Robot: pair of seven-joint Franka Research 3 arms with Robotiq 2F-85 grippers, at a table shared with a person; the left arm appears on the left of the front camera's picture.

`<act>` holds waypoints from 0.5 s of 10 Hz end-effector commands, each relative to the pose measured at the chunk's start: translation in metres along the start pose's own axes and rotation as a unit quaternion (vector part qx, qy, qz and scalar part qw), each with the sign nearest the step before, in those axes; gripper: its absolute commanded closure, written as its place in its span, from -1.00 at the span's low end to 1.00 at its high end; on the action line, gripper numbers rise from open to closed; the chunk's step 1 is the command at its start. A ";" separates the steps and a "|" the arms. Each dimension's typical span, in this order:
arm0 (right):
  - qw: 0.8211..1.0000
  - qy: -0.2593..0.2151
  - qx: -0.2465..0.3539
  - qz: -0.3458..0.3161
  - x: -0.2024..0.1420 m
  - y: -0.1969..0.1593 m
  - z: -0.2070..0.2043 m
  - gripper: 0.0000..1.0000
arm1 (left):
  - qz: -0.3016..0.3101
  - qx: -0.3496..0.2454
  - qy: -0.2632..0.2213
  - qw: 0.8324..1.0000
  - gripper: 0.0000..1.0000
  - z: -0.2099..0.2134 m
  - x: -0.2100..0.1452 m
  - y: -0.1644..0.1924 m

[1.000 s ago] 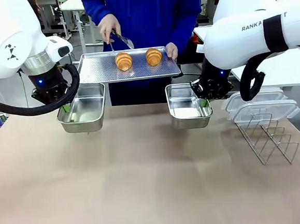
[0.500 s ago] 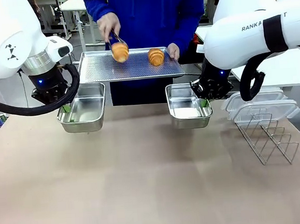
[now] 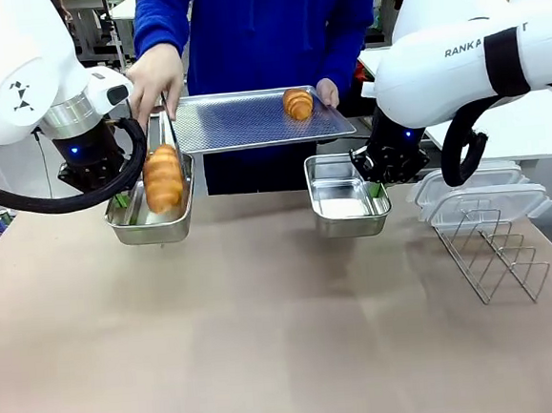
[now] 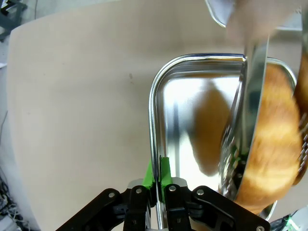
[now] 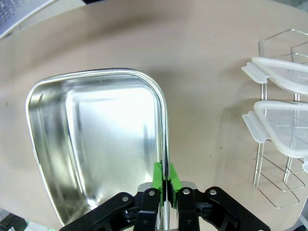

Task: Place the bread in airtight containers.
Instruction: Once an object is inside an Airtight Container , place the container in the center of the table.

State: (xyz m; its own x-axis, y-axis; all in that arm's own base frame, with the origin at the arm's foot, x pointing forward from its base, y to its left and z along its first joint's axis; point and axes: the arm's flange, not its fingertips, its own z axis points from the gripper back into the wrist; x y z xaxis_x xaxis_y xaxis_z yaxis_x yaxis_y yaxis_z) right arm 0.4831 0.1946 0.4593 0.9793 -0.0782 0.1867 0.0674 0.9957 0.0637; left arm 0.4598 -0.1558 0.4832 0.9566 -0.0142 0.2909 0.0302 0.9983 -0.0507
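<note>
On the near table (image 3: 268,351), 3 o'clock: wire rack (image 3: 495,261), with clear lids (image 3: 476,195) resting on it. Mid-table, 10 o'clock: left tin (image 3: 154,233), its rim wall pinched by the left gripper (image 4: 158,175), jaws fully closed on the metal. 1 o'clock: right tin (image 3: 349,225), empty, its rim clamped the same way by the right gripper (image 5: 164,178). Over the left tin: first roll (image 3: 163,177), held in tongs (image 3: 169,129) by the person's hand (image 3: 154,77), long axis 12-to-6, along the tin's length. Far, 12 o'clock: perforated tray (image 3: 241,123), second roll (image 3: 297,103) toward its 3 o'clock end, axis roughly 12-to-6. Handling, judged: light, soft, flaky, easily crushed. Grip gently across the middle.
</note>
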 end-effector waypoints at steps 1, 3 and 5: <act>1.000 -0.004 -0.002 -0.005 -0.001 0.002 0.002 0.89 | 0.000 -0.002 -0.004 1.000 0.90 0.004 0.002 -0.001; 1.000 -0.004 -0.002 -0.005 -0.001 0.002 0.002 0.89 | 0.000 -0.002 -0.004 1.000 0.90 0.004 0.002 -0.001; 1.000 -0.004 -0.002 -0.005 -0.001 0.002 0.002 0.89 | 0.000 -0.002 -0.004 1.000 0.90 0.004 0.002 -0.001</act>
State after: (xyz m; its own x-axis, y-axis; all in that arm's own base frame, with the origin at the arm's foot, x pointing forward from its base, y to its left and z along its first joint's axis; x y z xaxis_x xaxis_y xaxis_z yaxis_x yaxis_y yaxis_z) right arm 0.4831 0.1946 0.4593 0.9793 -0.0782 0.1867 0.0674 0.9957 0.0637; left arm 0.4598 -0.1558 0.4831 0.9567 -0.0142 0.2908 0.0303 0.9983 -0.0507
